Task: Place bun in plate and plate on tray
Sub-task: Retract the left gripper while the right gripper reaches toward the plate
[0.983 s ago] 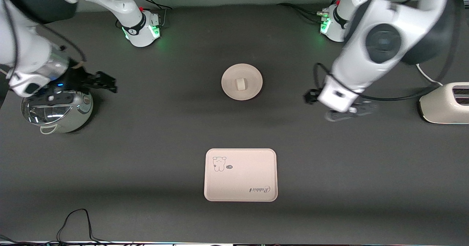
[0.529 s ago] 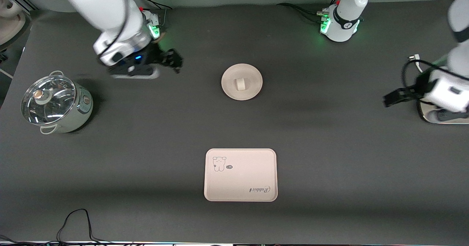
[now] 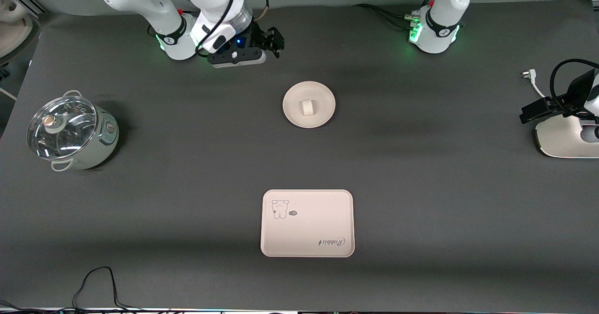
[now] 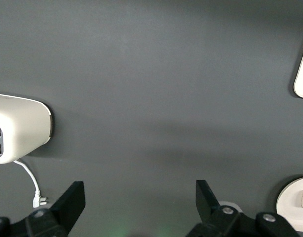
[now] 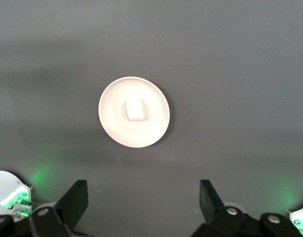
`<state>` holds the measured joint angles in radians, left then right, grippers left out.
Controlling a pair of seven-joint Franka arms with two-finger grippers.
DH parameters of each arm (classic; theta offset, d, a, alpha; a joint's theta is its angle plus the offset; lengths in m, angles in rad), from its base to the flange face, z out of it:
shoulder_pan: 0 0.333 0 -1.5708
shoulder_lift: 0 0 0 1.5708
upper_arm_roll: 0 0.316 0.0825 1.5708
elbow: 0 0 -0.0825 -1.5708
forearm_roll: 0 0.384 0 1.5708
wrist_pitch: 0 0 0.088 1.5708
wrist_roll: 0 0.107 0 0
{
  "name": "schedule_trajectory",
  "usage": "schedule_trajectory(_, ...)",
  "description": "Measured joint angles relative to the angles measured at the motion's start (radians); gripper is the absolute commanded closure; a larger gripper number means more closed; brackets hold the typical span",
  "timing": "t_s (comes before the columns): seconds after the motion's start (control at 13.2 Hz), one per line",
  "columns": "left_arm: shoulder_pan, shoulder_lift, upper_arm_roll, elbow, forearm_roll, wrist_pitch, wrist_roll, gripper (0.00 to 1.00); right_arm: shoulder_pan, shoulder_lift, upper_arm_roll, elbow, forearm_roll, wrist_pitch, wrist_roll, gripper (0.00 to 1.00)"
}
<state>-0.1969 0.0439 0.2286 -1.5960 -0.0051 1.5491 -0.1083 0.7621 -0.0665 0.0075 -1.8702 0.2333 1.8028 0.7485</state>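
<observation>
The bun point(image 3: 307, 107) is sitting in the middle of the plate point(image 3: 322, 94), and the plate is resting flat on the table point(image 3: 187, 187), midway between the two arms' ends. The tray point(image 3: 306, 239) is lying nearer to the front camera than the plate, well apart from it, with its cartoon animal and script showing and nothing on it.

The right hand point(image 3: 276, 42) is hanging up by its own base, over bare table between that base and the plate, fingers point(image 5: 74, 200) spread wide and gripping nothing. Its wrist camera is looking straight down on the plate and bun.

The left hand point(image 3: 533, 113) is hanging out at the left arm's end of the table, over the edge of the white toaster point(image 3: 559, 141), fingers point(image 4: 72, 205) spread apart and empty too. A white power plug point(image 3: 527, 74) is lying beside the toaster.

At the right arm's end, a small cooking pot point(image 3: 105, 138) with a glass lid point(image 3: 58, 134) is standing on the table, well apart from everything else. A black cable point(image 3: 96, 281) is looping along the table edge nearest the front camera.
</observation>
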Motion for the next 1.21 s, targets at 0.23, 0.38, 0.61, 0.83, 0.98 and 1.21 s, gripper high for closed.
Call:
schedule_trajectory(0.23,0.065,-0.011,-0.079,0.007,0.000,-0.018,0.000,0.00,0.000,-0.087,0.049,-0.121,0.046,0.087,0.000,0.00)
schedule_trajectory(0.38,0.102,-0.016,-0.122,0.011,0.000,-0.031,0.000,0.00,0.000,-0.109,0.071,-0.185,0.049,0.147,0.003,0.00)
schedule_trajectory(0.61,0.112,-0.017,-0.130,0.011,0.000,-0.032,0.001,0.00,0.000,-0.107,0.073,-0.288,0.049,0.268,0.003,0.00)
schedule_trajectory(0.83,0.113,-0.017,-0.134,0.012,0.000,-0.031,0.001,0.00,0.000,-0.076,0.074,-0.381,0.049,0.402,0.003,0.00)
schedule_trajectory(0.98,0.113,-0.017,-0.141,0.012,0.000,-0.031,0.001,0.00,0.000,-0.033,0.085,-0.422,0.049,0.502,0.003,0.00)
schedule_trajectory(1.21,0.113,-0.017,-0.141,0.013,0.001,-0.028,0.001,0.00,0.002,0.034,0.128,-0.516,0.050,0.717,0.003,0.00)
